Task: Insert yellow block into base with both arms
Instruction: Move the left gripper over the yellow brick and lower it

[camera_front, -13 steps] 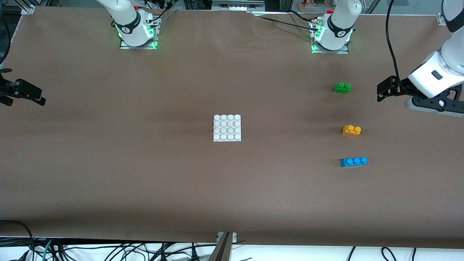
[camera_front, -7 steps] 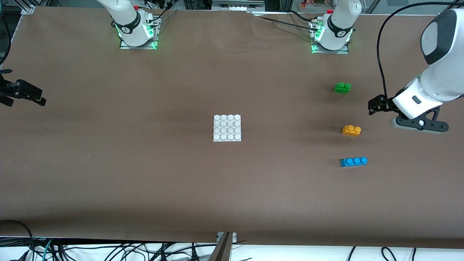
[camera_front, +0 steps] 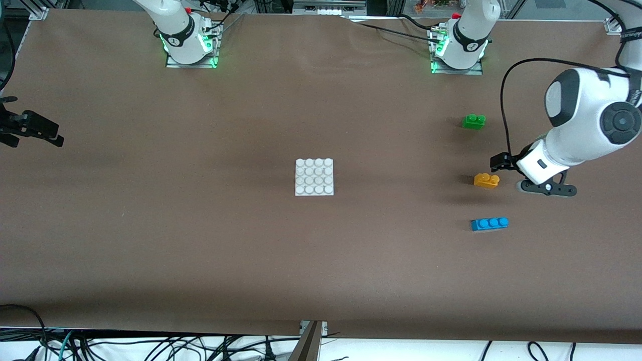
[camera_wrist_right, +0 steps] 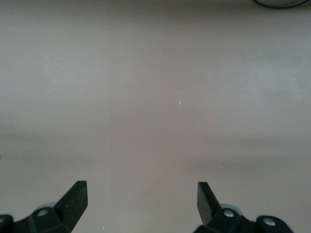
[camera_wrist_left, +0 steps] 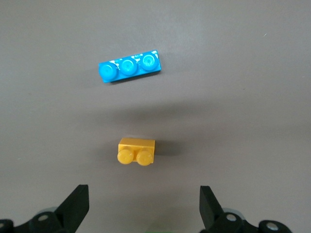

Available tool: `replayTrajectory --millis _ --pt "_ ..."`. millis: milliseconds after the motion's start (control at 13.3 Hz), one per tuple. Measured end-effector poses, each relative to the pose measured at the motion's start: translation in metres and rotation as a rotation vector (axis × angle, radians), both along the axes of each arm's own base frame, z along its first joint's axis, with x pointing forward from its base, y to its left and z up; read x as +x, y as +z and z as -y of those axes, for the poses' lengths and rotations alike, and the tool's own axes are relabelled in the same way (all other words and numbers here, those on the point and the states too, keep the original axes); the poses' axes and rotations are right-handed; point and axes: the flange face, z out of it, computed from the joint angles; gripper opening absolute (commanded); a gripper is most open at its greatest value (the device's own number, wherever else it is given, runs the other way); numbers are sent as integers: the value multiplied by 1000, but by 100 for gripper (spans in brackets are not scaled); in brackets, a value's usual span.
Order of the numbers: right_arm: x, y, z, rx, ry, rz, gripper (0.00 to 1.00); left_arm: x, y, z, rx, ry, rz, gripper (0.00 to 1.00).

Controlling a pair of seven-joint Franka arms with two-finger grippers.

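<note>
Left gripper hangs high over the table just beside the yellow block, at the block's 1 o'clock in the front view; jaws wide, empty. Base at table centre, well apart. Right gripper waits at the table's 9 o'clock edge, jaws wide. Bare cloth surrounds the base.

I see even, diffuse overhead light and a matte table with no glare. A soft shadow smear sits beside the yellow block. Green LED glow at both bases. Front view is sharp; right wrist view looks washed-out and hazy.
</note>
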Motion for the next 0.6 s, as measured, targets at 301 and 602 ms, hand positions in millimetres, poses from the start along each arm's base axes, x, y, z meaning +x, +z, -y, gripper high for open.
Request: replayTrajectory --millis 301,602 --pt "0 0 0 0 0 -1 100 -23 -45 -14 0 18 -3 100" --pt "0 -1 0 0 0 -1 100 -48 -86 -25 0 34 1 100"
